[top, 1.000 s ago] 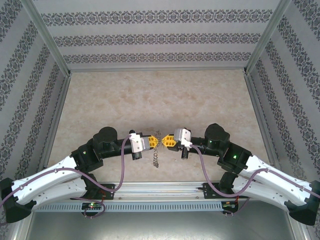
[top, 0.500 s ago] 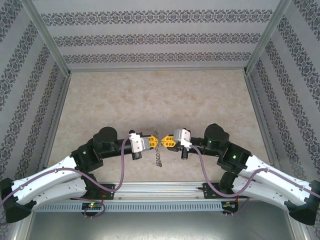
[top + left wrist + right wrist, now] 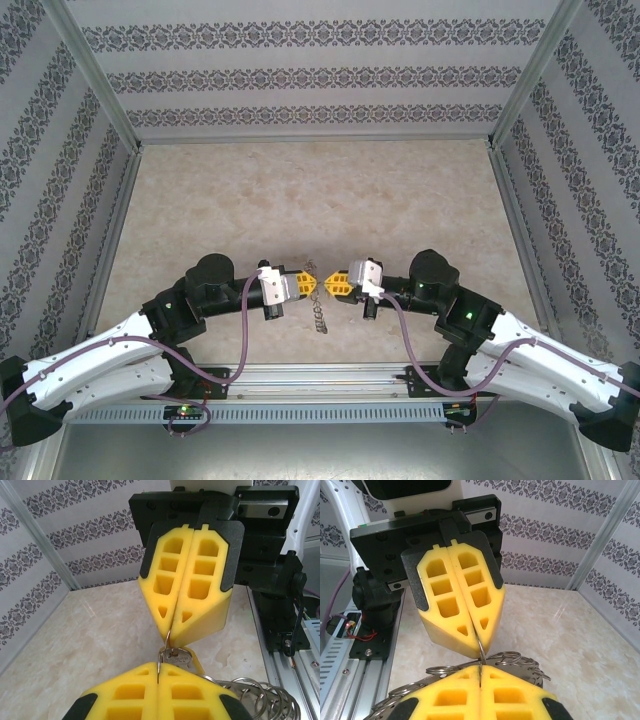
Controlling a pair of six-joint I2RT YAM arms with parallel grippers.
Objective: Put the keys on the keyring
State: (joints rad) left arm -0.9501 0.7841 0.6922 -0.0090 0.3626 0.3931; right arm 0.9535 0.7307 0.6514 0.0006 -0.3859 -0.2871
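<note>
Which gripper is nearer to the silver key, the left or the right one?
Left. The key lies against the fingertips of the left gripper, shut on the keyring; the right gripper, also shut on it, is just beyond the key.

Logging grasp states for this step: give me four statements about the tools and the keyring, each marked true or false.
1. The left tool is shut. True.
2. The right tool is wide open. False: it is closed on a thin wire loop of the keyring.
3. The keyring lies apart from both tools. False: both tools pinch it between their tips.
4. The tools point at each other, tip to tip. True.
</note>
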